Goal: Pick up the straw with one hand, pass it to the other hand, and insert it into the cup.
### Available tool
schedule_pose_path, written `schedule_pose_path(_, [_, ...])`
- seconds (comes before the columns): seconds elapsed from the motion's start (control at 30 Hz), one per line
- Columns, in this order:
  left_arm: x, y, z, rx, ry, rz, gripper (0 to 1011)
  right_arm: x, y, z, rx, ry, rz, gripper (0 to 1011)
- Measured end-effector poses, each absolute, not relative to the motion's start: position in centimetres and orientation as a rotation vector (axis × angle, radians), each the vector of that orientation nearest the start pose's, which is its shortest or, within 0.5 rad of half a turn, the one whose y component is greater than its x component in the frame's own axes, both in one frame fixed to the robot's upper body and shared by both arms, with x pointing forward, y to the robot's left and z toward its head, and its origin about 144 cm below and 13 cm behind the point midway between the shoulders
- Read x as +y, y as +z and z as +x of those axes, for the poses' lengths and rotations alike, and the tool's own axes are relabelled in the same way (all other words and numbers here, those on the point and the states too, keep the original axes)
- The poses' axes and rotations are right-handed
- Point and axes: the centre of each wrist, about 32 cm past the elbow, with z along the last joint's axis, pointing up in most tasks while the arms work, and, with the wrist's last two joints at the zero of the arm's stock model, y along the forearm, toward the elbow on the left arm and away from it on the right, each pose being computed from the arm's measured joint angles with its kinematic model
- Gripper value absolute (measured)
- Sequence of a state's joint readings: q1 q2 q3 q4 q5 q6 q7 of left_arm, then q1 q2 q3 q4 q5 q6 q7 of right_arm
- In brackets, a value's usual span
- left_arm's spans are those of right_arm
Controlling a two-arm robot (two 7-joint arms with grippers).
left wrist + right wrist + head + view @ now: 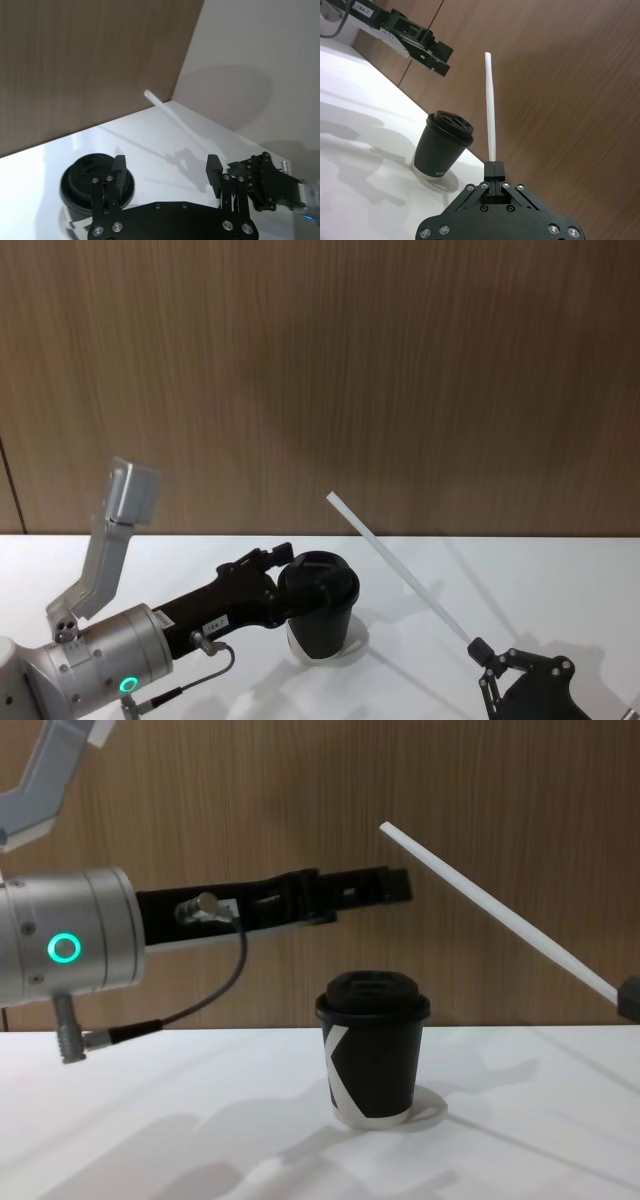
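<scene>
Your right end effector (494, 167) clamps the straw (490, 105) by its lower end, angling it toward the left end effector (166, 165), spread open above the cup (375, 1050), seemingly awaiting handover.

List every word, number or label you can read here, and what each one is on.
"184-7": on a white sticker on the left gripper, right wrist view.
Same sticker in the head view: too small to read.
Cup: white print near its base, too blurred to read.
White angular mark on the cup's side, chest view: a logo shape, not clearly a letter.
</scene>
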State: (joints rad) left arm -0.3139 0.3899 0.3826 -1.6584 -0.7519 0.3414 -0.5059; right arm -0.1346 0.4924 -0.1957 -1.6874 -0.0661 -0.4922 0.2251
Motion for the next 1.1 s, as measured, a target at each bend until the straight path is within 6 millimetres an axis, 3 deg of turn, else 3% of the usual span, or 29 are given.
schedule_pose_path(1.1, [18.7,123.3,53.5,0.392,0.517,-0.229,1000,-29.3,114.4,41.3,-0.631,-0.923,-0.096,0])
